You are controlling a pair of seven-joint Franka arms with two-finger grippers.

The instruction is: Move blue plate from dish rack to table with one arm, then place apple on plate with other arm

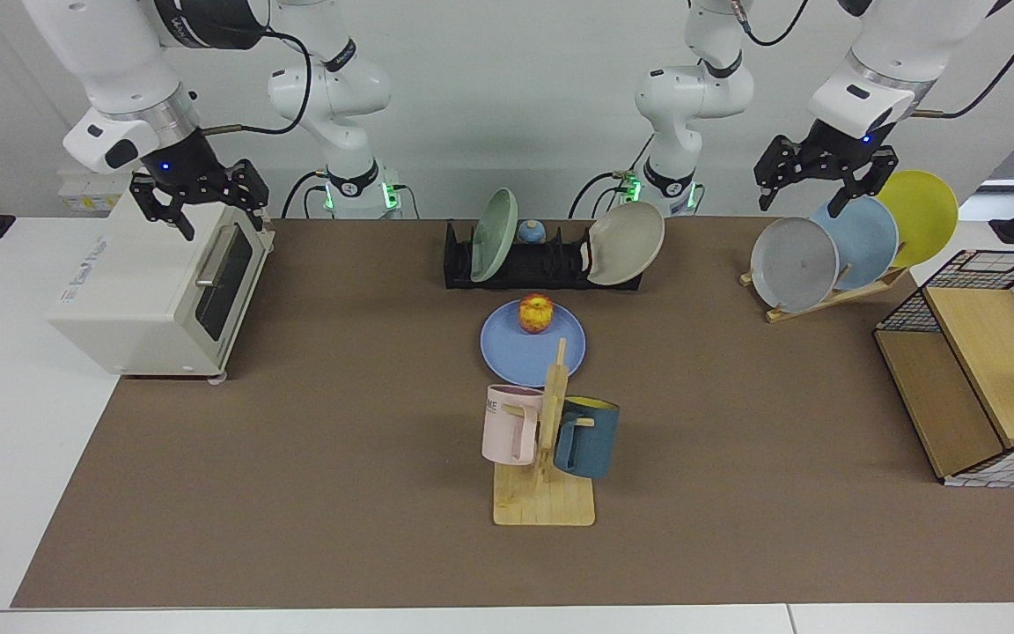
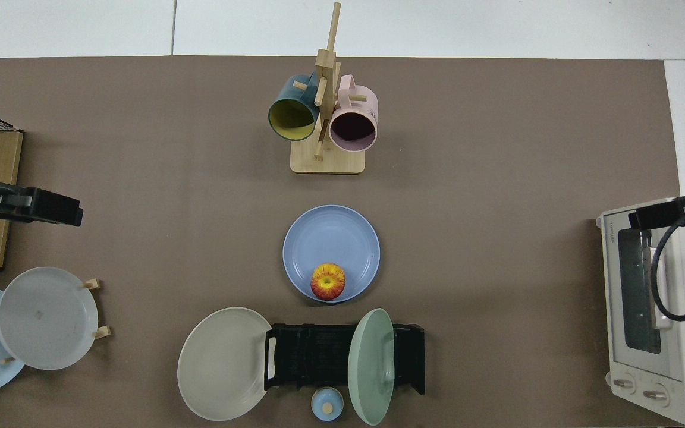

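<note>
Near the front of the table [image 1: 296, 493] stands a wooden mug stand [image 1: 545, 493]. Behind it the blue plate [image 1: 516, 357] lies flat. The apple [image 1: 536, 313] sits on its far edge, stem end up. Behind is the dish rack [image 1: 525, 264], running side to side. Upper left, the right claw [image 1: 199, 198] hangs open and empty over a toaster oven [image 1: 155, 291]. Upper right, the left claw [image 1: 815, 180] is open and empty.

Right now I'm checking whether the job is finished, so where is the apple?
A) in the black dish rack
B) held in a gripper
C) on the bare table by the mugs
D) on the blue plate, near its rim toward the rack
D: the apple sits on the blue plate, beside the edge nearest the dish rack; no gripper is near it.
</note>
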